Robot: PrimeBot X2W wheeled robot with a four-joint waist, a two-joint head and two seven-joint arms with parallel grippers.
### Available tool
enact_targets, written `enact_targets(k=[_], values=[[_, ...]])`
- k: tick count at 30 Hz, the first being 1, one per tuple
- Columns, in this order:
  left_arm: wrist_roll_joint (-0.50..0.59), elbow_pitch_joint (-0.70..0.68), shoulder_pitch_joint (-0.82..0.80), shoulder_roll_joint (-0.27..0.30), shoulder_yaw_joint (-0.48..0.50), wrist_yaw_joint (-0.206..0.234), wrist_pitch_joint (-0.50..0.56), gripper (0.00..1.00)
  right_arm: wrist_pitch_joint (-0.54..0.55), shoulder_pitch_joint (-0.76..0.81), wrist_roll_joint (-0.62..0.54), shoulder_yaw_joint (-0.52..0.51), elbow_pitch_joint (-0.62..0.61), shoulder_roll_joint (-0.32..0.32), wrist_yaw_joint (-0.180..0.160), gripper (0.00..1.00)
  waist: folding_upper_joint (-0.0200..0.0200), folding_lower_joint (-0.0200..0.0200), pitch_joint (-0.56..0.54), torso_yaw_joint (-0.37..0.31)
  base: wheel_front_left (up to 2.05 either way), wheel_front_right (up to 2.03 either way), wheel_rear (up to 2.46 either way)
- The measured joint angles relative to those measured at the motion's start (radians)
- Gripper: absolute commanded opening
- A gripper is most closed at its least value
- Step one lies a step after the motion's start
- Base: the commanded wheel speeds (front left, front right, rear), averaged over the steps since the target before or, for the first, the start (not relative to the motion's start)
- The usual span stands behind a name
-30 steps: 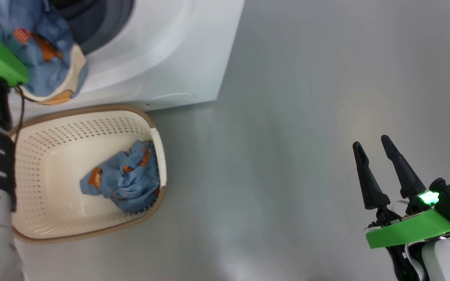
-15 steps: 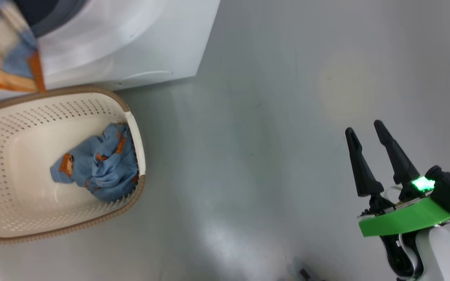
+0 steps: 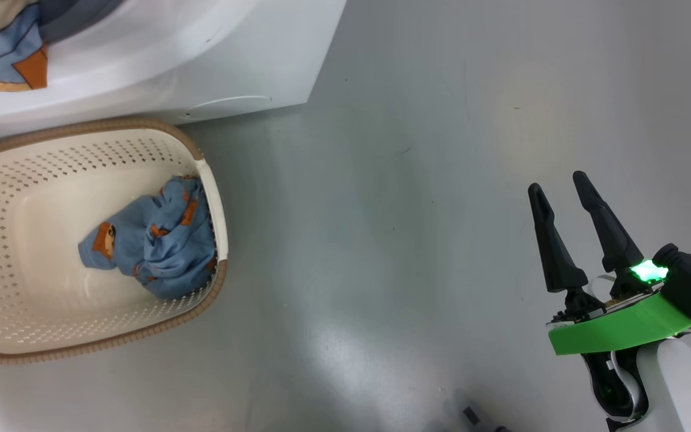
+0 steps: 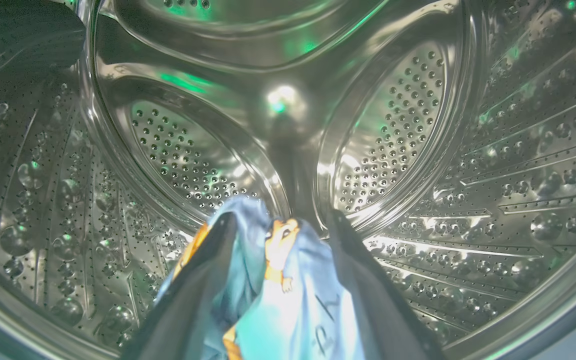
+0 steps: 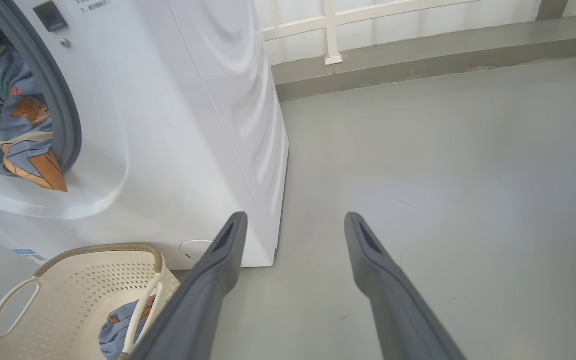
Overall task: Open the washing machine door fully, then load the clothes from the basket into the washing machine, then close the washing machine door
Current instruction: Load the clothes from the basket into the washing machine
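- The washing machine (image 5: 193, 125) fills the upper left of the right wrist view. Its round mouth is uncovered there, so I judge the door-opening step done.
- Loading is under way. The left hand (image 4: 280, 216) is deep inside the steel drum (image 4: 168, 150), fingers spread wide and released. A blue-grey garment (image 4: 278, 300) lies loosely between them, draped, not pinched.
- In the right wrist view that printed cloth (image 5: 25, 135) hangs in the mouth at the left edge. Its orange-trimmed tail spills over the grey gasket (image 5: 70, 125) onto the white front. The head view catches the same tail at the upper left corner (image 3: 3, 54). My read is that it is in, but not all the way in.
- One more bundle of clothes (image 3: 153, 246) is left in the basket (image 3: 21, 150), bunched against the wall at its right side. The basket sits on the floor (image 3: 411, 240) just below the machine's front, at the left of the head view.
- The right hand (image 3: 556, 181) hangs at the lower right of the head view, well apart from basket and machine. Its fingers are parted and it carries nothing.
- By my reckoning, what remains is to tuck the trailing cloth inside, fetch the last bundle from the basket, and then swing the door shut. Any cloth left across the gasket could foul that closing.
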Motion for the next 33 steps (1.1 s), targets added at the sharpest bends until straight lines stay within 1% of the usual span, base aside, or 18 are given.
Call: enact_targets(k=[10,15,20,26,27,28,33], values=[[-0.002,-0.002,0.056,-0.029,0.026,0.002,0.0,1.0,0.0,0.0,0.0,-0.001,-0.001,-0.002,0.0,1.0,0.0,-0.0001,-0.013,0.015,0.0,0.0,0.0],[-0.009,-0.023,0.093,-0.058,0.032,0.002,0.0,1.0,0.0,0.0,0.0,-0.001,0.0,-0.004,0.0,1.0,0.0,-0.0001,-0.022,0.023,0.0,0.0,0.0],[-0.009,-0.029,0.131,-0.071,0.037,-0.008,0.0,1.0,0.0,0.001,0.0,-0.001,0.0,-0.007,0.0,1.0,0.0,-0.0002,-0.031,0.029,0.0,0.0,0.0],[-0.009,-0.047,0.177,-0.098,0.045,-0.008,0.0,1.0,0.0,0.001,0.0,-0.003,0.0,-0.012,0.0,1.0,0.0,-0.0001,-0.037,0.04,0.0,0.0,0.0],[-0.011,-0.059,0.2,-0.114,0.053,-0.015,0.0,1.0,0.0,0.001,0.0,-0.005,-0.001,-0.016,0.0,1.0,0.0,-0.0001,-0.039,0.046,0.0,0.0,0.0],[-0.011,-0.059,0.2,-0.114,0.053,-0.015,0.0,1.0,0.0,0.001,0.0,-0.005,-0.001,-0.016,0.0,1.0,0.0,-0.0001,-0.039,0.046,0.0,0.0,0.0],[-0.01,-0.113,0.283,-0.147,0.064,-0.017,0.0,1.0,0.0,0.002,0.0,-0.015,-0.008,-0.025,0.0,1.0,0.0,-0.0001,-0.041,0.067,0.0,0.0,0.0]])
